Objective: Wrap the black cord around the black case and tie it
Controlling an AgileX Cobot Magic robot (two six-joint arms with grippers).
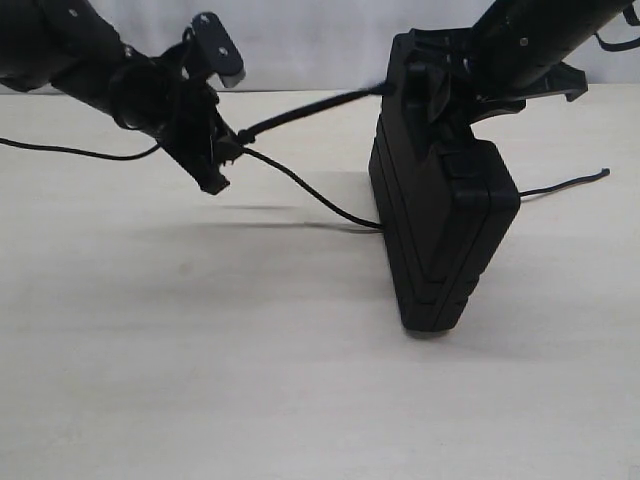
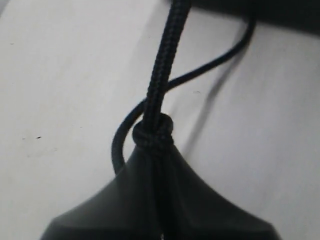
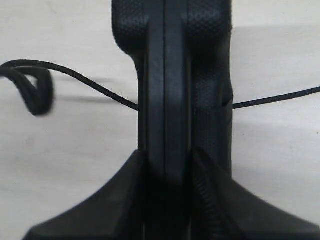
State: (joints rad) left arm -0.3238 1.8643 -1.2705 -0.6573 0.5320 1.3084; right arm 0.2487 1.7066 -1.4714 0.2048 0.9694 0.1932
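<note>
The black case stands on edge on the pale table, right of the middle. My right gripper is shut on its top edge, and the right wrist view shows both fingers clamping the case from either side. My left gripper hovers above the table to the left, shut on the black cord right at its knot. From there a loose end of the cord sticks out through the air towards the case. A slack strand drops to the table and meets the case's base. A cord end trails out to the right.
A thin black cable hangs from the left arm over the table. A white wall stands behind the table's far edge.
</note>
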